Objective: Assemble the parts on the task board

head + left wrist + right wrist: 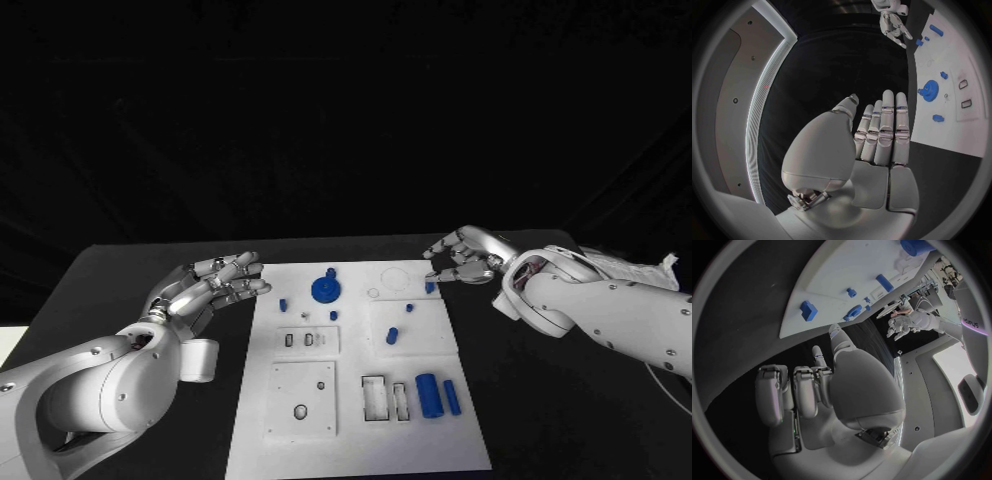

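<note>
The white task board (361,440) lies in the middle of the black table. A blue gear (326,290) stands near its far left part, also seen as the gear (929,91). Small blue pieces (391,336) are scattered over the far half. Two blue cylinders (428,389) lie near the front right. My left hand (216,285) hovers flat with straight fingers beside the board's far left edge, holding nothing. My right hand (464,258) is at the far right corner, fingers curled in and holding nothing. A small blue piece (430,287) lies on the board just below its fingertips (834,331).
Two rectangular recesses (375,397) sit beside the cylinders. A square plate with an oval hole (302,400) is at the board's front left, and a smaller plate with two slots (303,340) lies behind it. Black tabletop (548,420) runs along both sides of the board.
</note>
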You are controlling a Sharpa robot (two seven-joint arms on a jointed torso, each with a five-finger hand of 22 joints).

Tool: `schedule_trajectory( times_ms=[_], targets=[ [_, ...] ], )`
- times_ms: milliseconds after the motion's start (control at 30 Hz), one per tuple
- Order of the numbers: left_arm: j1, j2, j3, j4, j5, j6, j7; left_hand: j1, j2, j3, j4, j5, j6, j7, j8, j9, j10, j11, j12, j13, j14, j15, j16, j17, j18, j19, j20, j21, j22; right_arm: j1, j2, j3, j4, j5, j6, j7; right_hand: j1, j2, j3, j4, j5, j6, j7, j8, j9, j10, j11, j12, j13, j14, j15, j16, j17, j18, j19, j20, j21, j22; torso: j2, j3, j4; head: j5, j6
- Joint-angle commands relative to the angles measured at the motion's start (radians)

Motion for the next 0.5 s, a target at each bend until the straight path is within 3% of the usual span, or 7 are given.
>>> schedule_trajectory(
  times_ms=[33, 233, 500],
  targets=[
    [0.0, 0.004, 0.001, -0.003, -0.005, 0.025, 0.009, 0.012, 0.002, 0.005, -0.003, 0.002, -0.005, 0.002, -0.003, -0.001, -0.003, -0.001, -0.005, -0.001, -0.006, 0.001, -0.003, 0.001, 0.012, -0.004, 0.003, -0.004, -0.001, -0.007, 0.001, 0.0, -0.01, -0.001, 0.054, 0.023, -0.01, 0.0, -0.009, 0.002, -0.006, -0.009, -0.002, -0.004, -0.002, 0.081, 0.008, -0.005, 0.233, 0.092, 0.005, -0.004, 0.2, -0.002, 0.03, 0.007, -0.003, 0.1, -0.001, 0.0026, -0.0015, 0.001, -0.003],
    [0.0, 0.006, 0.0, -0.009, -0.005, 0.025, 0.009, 0.012, 0.002, 0.005, -0.003, 0.002, -0.005, 0.002, -0.003, -0.001, -0.003, -0.001, -0.005, -0.001, -0.006, 0.001, -0.003, 0.001, 0.012, -0.004, 0.003, -0.004, -0.001, -0.03, 0.009, 0.0, -0.032, -0.011, 0.067, 0.023, -0.013, -0.001, -0.012, 0.002, -0.007, -0.011, -0.001, -0.004, -0.002, 0.081, 0.009, -0.005, 0.233, 0.092, 0.005, -0.004, 0.2, -0.002, 0.03, 0.007, -0.003, 0.1, -0.001, 0.0015, -0.0022, 0.005, -0.006],
    [-0.001, 0.007, 0.0, -0.014, -0.005, 0.024, 0.009, 0.012, 0.002, 0.005, -0.003, 0.002, -0.005, 0.002, -0.003, -0.001, -0.003, -0.001, -0.005, -0.001, -0.006, 0.001, -0.003, 0.001, 0.012, -0.004, 0.003, -0.004, -0.001, -0.044, 0.023, 0.0, -0.055, -0.012, 0.072, 0.024, -0.013, 0.002, -0.012, 0.001, -0.008, -0.01, -0.001, -0.003, -0.001, 0.082, 0.009, -0.003, 0.234, 0.093, 0.005, -0.003, 0.202, -0.002, 0.031, 0.008, -0.003, 0.101, -0.001, -0.0003, -0.0007, 0.003, -0.008]
  ],
)
